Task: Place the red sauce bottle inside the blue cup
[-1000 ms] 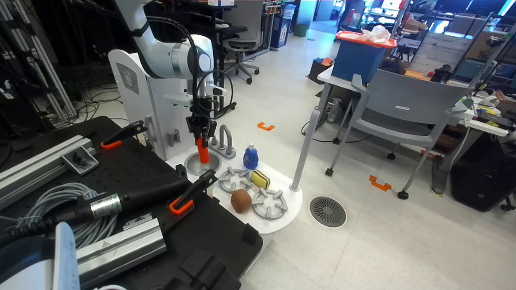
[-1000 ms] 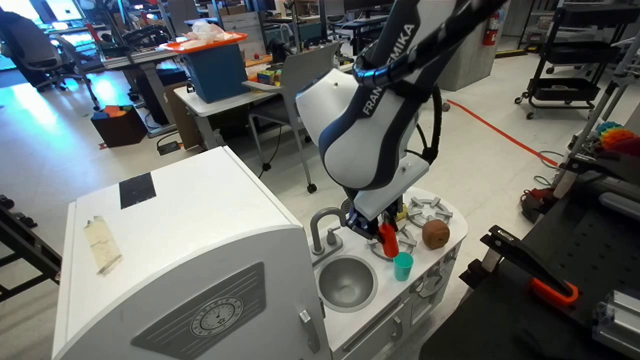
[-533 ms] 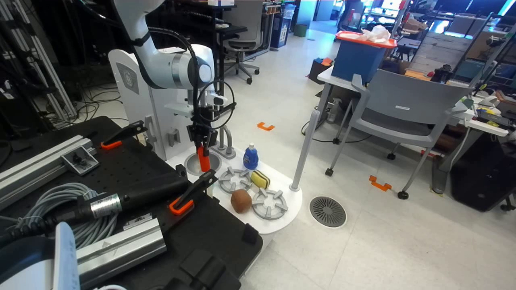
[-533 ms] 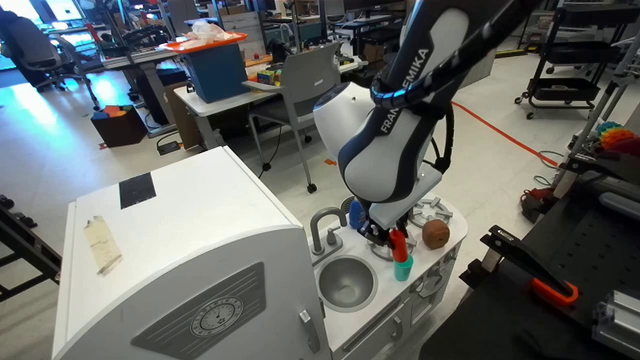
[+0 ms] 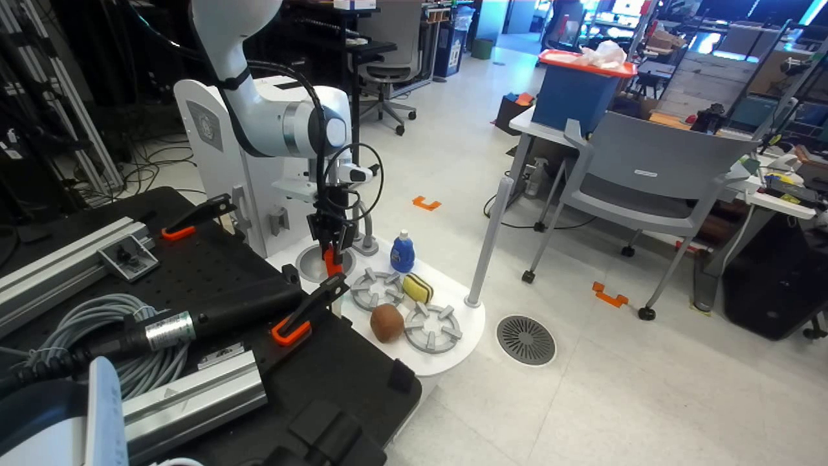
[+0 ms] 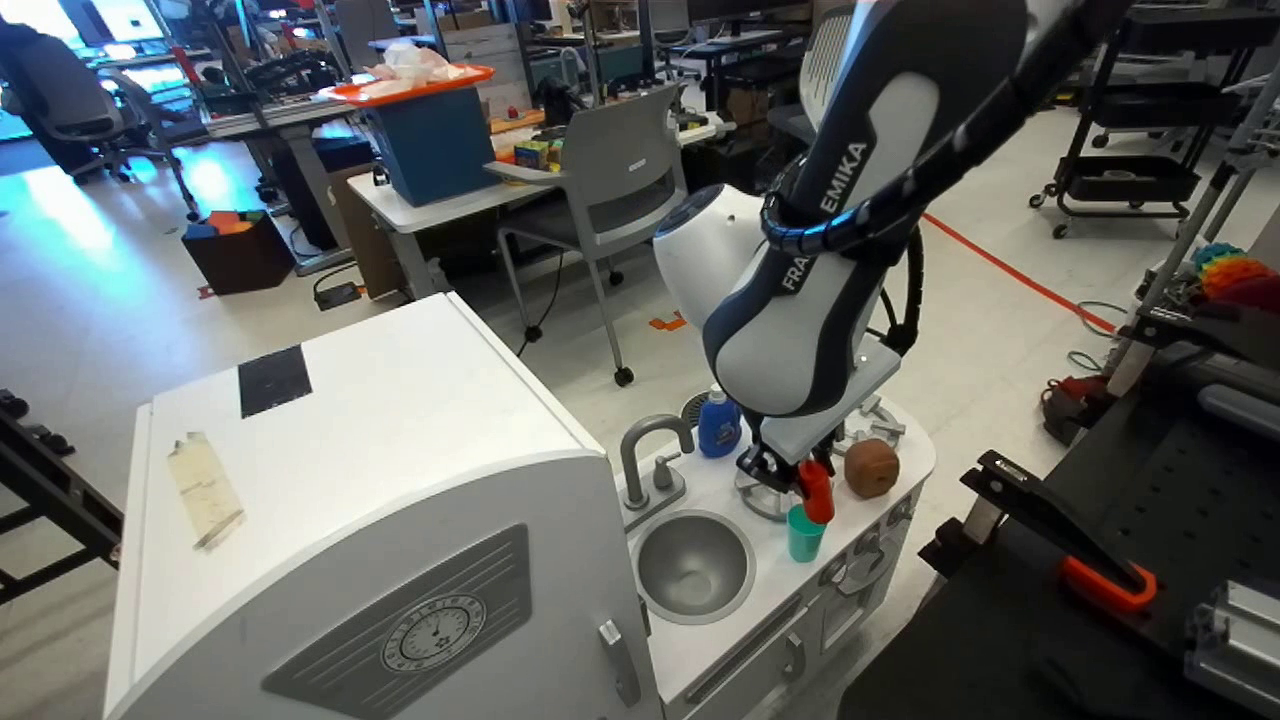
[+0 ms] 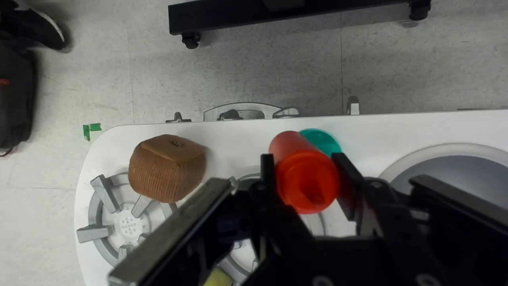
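The fingers (image 7: 268,169) grip the red bottle (image 7: 305,182), one on each side. The red bottle is tilted, held above the desk (image 7: 242,147); in an exterior view its lower end overlaps the rim of the upright cup (image 6: 805,540) — whether the two touch cannot be determined. In the wrist view, that end appears just beside the cup's mouth, hiding part of it. The cup stands between the sink (image 6: 695,565) and the brown item (image 6: 871,467).

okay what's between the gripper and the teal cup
The red bottle, held by the gripper, shows between it and the teal cup in an exterior view.
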Controlling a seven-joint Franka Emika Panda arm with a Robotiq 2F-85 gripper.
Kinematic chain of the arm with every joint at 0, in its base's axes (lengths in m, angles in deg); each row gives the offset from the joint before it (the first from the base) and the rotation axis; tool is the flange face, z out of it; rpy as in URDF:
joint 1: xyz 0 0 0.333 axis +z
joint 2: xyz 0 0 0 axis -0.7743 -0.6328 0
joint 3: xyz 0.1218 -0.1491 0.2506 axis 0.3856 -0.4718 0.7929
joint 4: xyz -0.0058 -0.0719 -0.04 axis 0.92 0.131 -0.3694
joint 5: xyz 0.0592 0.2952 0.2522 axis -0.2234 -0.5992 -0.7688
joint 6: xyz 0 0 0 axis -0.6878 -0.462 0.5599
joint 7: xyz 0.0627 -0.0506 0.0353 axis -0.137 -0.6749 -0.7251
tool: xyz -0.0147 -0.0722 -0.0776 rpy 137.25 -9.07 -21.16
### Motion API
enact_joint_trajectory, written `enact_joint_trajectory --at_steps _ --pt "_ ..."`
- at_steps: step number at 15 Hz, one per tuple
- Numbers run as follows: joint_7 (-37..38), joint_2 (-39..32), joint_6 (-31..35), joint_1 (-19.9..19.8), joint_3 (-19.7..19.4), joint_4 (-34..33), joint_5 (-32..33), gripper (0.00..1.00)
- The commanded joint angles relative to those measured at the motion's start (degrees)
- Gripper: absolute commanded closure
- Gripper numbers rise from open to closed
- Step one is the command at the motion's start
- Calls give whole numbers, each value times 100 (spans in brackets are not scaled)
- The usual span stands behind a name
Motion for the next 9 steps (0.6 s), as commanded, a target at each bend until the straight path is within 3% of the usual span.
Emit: enact_joint_trajectory --at_steps 1,9 --pt "-61 -173 76 -2 -23 -165 -41 86" --pt "-70 -382 79 68 -3 -463 -30 86"
